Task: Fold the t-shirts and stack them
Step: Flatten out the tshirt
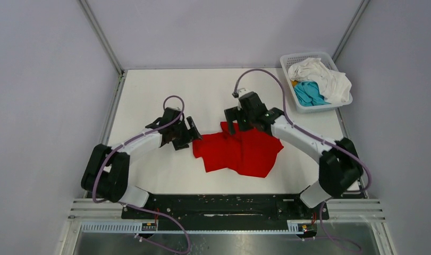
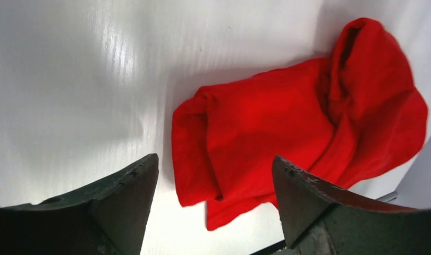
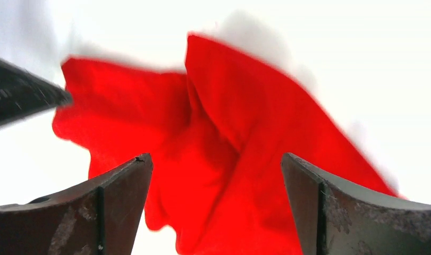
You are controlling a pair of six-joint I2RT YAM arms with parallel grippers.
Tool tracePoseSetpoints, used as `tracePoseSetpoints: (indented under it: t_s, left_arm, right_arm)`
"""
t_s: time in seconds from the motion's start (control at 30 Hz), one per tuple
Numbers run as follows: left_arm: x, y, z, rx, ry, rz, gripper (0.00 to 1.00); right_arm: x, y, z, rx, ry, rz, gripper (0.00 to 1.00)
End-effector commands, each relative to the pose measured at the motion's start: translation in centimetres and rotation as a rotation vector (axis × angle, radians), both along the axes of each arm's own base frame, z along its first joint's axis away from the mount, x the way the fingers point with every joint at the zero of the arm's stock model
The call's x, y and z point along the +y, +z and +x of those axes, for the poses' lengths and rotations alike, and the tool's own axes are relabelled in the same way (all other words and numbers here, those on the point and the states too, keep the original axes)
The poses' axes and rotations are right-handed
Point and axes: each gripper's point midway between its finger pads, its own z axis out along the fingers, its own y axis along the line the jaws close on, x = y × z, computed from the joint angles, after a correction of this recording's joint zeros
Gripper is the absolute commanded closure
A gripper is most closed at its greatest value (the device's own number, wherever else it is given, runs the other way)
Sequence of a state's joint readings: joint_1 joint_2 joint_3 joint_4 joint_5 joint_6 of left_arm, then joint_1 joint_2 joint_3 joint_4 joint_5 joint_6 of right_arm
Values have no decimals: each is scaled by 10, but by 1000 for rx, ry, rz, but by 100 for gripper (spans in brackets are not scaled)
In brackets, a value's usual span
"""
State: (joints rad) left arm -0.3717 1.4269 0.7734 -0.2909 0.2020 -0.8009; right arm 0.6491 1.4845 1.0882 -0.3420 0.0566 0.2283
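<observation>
Red t-shirt [image 1: 238, 151] sits mid-worktop [image 1: 165, 95], bunched into a rough, lopsided fold with loose flaps, not a tidy rectangle. Left fingers [image 1: 191, 132] hover spread wide at its left edge, gripping nothing. Right fingers [image 1: 237, 121] hang over its far edge, also spread wide and empty. By my reckoning this is early going: the first shirt is only half-folded and no stack exists yet. Over at the far right corner, the basket [image 1: 303, 54] holds a crumpled white shirt [image 1: 322, 77] heaped over a teal shirt [image 1: 310, 93], both unfolded and waiting. Plenty left to do.
</observation>
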Motion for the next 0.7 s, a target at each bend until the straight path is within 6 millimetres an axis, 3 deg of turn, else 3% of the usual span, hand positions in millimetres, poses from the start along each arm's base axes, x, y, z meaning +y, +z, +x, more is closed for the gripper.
tracePoseSetpoints:
  t_s: [0.0,0.1,0.3,0.57,0.67]
  left_arm:
    - [-11,-1,19,-37,-21,11,25]
    - [-20,-13,21,-4,-40,21,32]
    - [-36,-28,24,50,-77,23,56]
    - [-26,-33,24,64,-55,87,100]
    - [-26,-33,24,63,-56,90,100]
  right_arm:
    - [36,9,44,-76,134,-45,1]
    - [46,-8,61,-43,194,-115,1]
    - [58,-45,75,83,228,-208,1]
    - [69,-91,61,303,201,-209,4]
    - [67,-98,58,342,189,-225,8]
